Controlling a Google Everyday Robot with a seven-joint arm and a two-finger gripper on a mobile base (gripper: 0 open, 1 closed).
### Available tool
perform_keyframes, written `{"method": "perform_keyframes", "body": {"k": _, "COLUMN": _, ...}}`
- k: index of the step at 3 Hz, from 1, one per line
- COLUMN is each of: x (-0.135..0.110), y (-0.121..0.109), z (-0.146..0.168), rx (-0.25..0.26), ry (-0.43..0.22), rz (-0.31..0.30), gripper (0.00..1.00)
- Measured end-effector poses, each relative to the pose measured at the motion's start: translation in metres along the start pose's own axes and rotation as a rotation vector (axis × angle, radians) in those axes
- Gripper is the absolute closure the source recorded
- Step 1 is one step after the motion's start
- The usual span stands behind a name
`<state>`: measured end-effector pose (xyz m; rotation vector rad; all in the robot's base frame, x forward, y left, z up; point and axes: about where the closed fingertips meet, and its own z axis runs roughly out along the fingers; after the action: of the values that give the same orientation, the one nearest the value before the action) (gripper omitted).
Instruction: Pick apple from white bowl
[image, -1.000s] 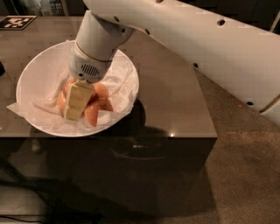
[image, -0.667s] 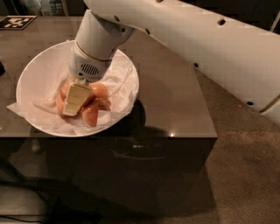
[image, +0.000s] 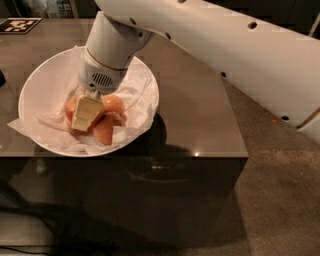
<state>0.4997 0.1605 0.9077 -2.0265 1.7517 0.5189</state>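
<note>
The white bowl (image: 40, 82), wide and lined with crumpled white paper, sits at the front left of the table. A cluster of orange-red apple shapes lies in it. The round apple (image: 114, 103) shows to the right of the gripper, another rounded one (image: 69, 108) to its left, and a wedge-like piece (image: 104, 131) in front. My gripper (image: 86, 114) reaches down from the white arm into the middle of the cluster, touching the fruit and hiding much of it.
The bowl stands on a dark glossy table (image: 195, 110), close to its front edge. A black-and-white marker tag (image: 19, 25) lies at the far left corner. The big white arm (image: 225, 55) crosses above the table's right side. Brown floor (image: 285, 200) lies to the right.
</note>
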Motion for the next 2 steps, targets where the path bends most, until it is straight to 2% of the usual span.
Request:
{"method": "perform_keyframes", "body": {"k": 1, "x": -0.002, "y": 0.000, "z": -0.007, "rx": 0.021, "ry": 0.016, "rz": 0.003, "gripper": 1.00}}
{"method": "perform_keyframes", "body": {"k": 2, "x": -0.011, "y": -0.007, "z": -0.036, "rx": 0.079, "ry": 0.062, "rz": 0.029, "gripper": 1.00}}
